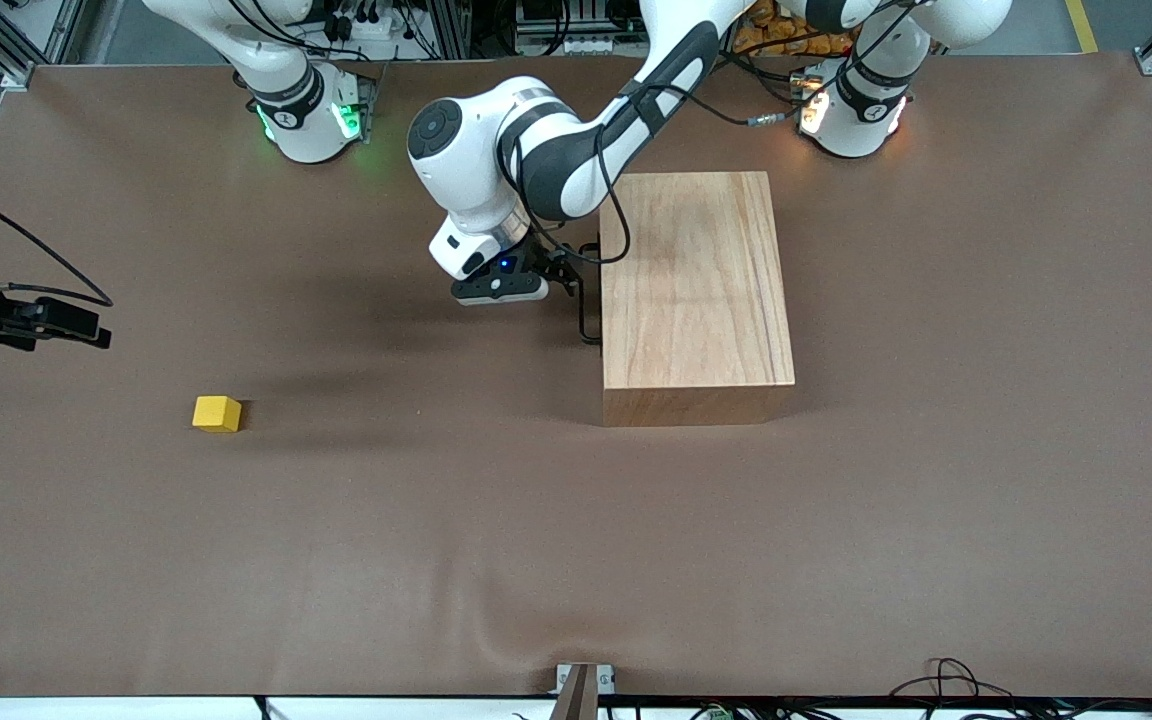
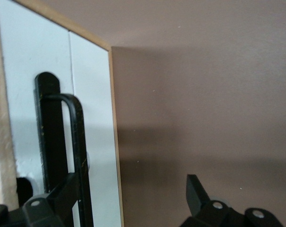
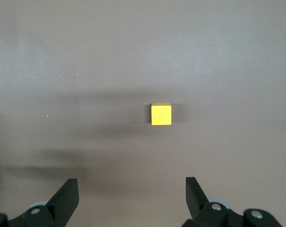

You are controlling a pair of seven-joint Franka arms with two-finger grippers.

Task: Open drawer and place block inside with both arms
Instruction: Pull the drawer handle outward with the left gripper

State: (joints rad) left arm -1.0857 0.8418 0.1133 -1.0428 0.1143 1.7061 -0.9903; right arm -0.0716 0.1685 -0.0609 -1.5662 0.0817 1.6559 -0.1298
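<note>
The light-wood box (image 1: 696,290) stands mid-table, and its drawer is closed. The drawer's white front panel (image 2: 91,118) and black bar handle (image 1: 588,300) face the right arm's end of the table. My left gripper (image 1: 572,282) is open at the handle (image 2: 79,142), and the bar stands just inside one finger (image 2: 58,198). In the left wrist view the gripper (image 2: 132,182) has its jaws wide apart. The yellow block (image 1: 217,413) lies on the table toward the right arm's end. My right gripper (image 1: 96,335) is open, empty and in the air short of the block (image 3: 161,114). In the right wrist view the gripper (image 3: 131,185) shows both fingers spread.
A brown mat (image 1: 576,560) covers the table. The left arm's elbow (image 1: 496,150) hangs over the table beside the box. Cables trail from the right arm (image 1: 36,250) near the table's edge.
</note>
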